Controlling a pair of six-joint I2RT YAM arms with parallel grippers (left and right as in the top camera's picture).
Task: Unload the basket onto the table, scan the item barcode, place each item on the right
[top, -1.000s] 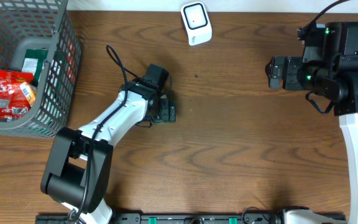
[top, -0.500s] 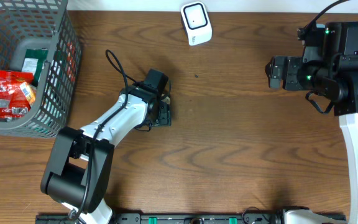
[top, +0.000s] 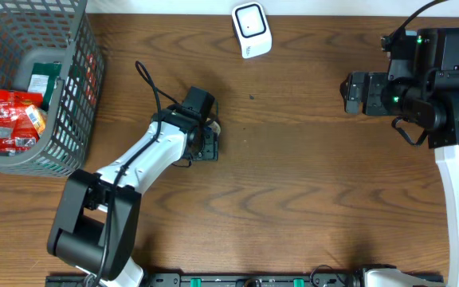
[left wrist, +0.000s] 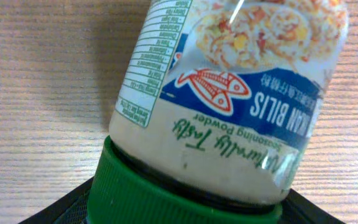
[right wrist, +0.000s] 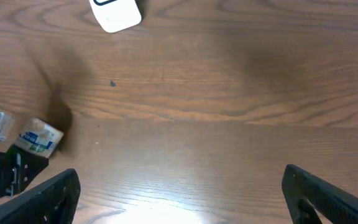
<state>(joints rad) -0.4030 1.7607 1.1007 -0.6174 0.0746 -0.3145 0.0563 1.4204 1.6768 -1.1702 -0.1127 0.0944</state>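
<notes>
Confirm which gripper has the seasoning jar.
The left gripper: it closes on the green cap of the seasoning powder jar. The right gripper hangs wide open, holding nothing.

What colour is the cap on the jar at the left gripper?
Green. The cap of the seasoning jar shows best in the left wrist view.

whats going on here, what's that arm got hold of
The left end effector grips a seasoning jar by its green cap end, low on the wooden table. The right end effector hangs open and empty off to the side. The white scanner sits at the far edge, well apart from the jar, so nothing is scanned yet. A grey basket holds other packets.
</notes>
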